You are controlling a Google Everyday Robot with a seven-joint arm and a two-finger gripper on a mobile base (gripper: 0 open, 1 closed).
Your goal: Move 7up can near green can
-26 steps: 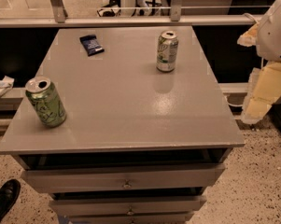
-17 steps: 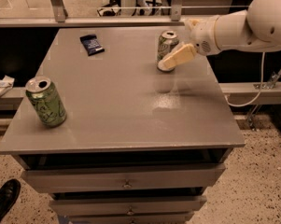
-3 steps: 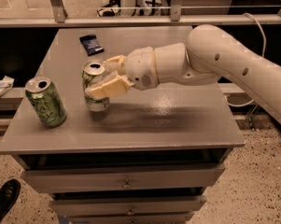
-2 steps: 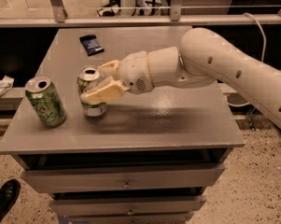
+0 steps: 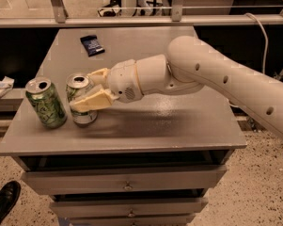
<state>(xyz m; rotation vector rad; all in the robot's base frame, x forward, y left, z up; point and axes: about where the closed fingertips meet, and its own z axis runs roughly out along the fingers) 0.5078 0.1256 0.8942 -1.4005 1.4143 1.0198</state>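
Observation:
The 7up can (image 5: 80, 87), silver-white with green lettering, stands upright on the grey table (image 5: 169, 121) near its front left. The green can (image 5: 46, 102) stands upright just to its left, a small gap between them. My gripper (image 5: 91, 89) reaches in from the right and is opening around the 7up can, one cream finger in front of it and one behind. The finger in front hides the can's middle.
A dark blue snack packet (image 5: 92, 44) lies at the table's back left. Drawers (image 5: 127, 182) sit below the tabletop. A black shoe (image 5: 2, 201) shows on the floor at bottom left. A white object (image 5: 0, 88) lies on a shelf at left.
My gripper has carried the 7up can further left and towards the table's front, so it now stands right beside the green can. The green can has not moved.

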